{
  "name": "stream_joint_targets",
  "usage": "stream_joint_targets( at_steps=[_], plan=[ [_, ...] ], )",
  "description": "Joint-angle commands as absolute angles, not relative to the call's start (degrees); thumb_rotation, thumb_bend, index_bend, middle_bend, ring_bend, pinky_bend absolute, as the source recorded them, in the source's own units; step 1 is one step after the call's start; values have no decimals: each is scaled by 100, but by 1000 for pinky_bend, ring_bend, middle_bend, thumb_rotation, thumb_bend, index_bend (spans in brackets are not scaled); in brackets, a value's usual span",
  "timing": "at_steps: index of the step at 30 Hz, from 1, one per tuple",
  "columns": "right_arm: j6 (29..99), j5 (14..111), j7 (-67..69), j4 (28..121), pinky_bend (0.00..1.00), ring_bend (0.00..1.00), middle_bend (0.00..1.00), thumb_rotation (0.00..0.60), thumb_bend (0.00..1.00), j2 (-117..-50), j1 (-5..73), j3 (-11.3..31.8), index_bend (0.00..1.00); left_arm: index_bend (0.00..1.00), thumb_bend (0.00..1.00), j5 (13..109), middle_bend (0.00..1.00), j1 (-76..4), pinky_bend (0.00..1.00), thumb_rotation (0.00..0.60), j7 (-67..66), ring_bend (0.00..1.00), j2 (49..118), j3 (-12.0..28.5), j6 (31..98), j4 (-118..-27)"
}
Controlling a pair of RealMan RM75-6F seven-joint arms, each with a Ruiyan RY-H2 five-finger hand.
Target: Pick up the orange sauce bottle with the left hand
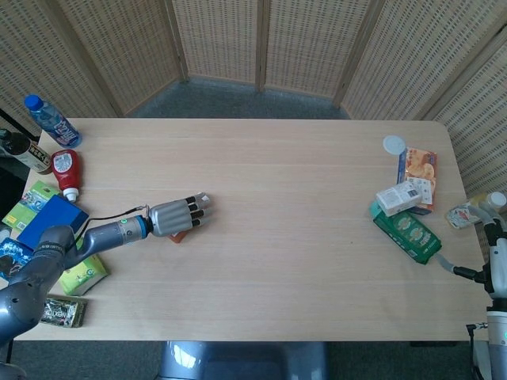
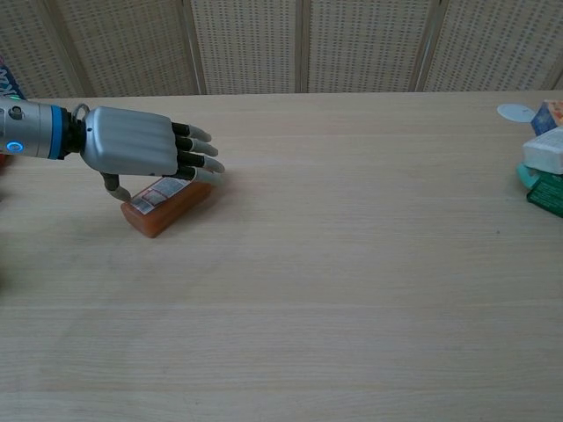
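white label on orange sauce bottle (image 2: pixel 163 200), print too small to read, no other legible text

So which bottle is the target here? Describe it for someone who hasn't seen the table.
On the table's left half, look under the left hand. The sauce bottle lies on its side there, orange with a white label, alone in open space. The other bottles are at the far left edge, including a red one.

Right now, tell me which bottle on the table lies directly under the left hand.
The orange sauce bottle, on its side beneath the left hand. The red bottle, blue-capped bottle and dark bottle sit by the table's far left edge.
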State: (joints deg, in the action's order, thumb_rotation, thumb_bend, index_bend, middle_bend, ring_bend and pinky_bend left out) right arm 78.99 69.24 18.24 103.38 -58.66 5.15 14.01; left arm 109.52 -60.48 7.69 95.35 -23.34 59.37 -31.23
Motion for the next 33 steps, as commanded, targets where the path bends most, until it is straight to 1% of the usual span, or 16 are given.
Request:
stream_joint_targets(
  at_steps=[1, 9, 12, 16, 21, 26, 33],
  plan=[
    [7893, 6915, 1831, 10339, 0, 0, 0, 600, 0, -5862, 515, 1405, 155, 0, 0, 11049, 0, -6065, 0, 600, 830, 0, 9555, -2375, 5964, -3038],
    [7850, 6907, 1869, 10365, 0, 0, 0, 600, 0, -5836, 515, 1399, 156, 0, 0, 11179, 0, -6077, 0, 600, 884, 0, 9570, -2416, 5874, -2971],
    [7847, 6889, 1864, 10367, 0, 0, 0, 600, 0, -5838, 516, 1403, 157, 0, 0, 11274, 0, -6116, 0, 600, 884, 0, 9480, -2475, 5891, -2997],
    [7801, 6861, 1854, 10362, 0, 0, 0, 600, 0, -5847, 532, 1397, 157, 0, 0, 11248, 0, -6155, 0, 600, 851, 0, 9302, -2399, 5938, -3104],
    [7795, 6888, 1830, 10381, 0, 0, 0, 600, 0, -5854, 538, 1381, 157, 0, 0, 11279, 0, -6254, 0, 600, 753, 0, 9144, -2377, 5836, -3293],
    [7791, 6861, 1848, 10388, 0, 0, 0, 600, 0, -5839, 530, 1387, 157, 0, 0, 11346, 0, -6252, 0, 600, 669, 0, 9280, -2418, 5622, -3344],
    [7745, 6792, 1909, 10355, 0, 0, 0, 600, 0, -5825, 541, 1421, 158, 0, 0, 11432, 0, -6247, 0, 600, 693, 0, 9530, -2449, 5510, -3141]
  ],
)
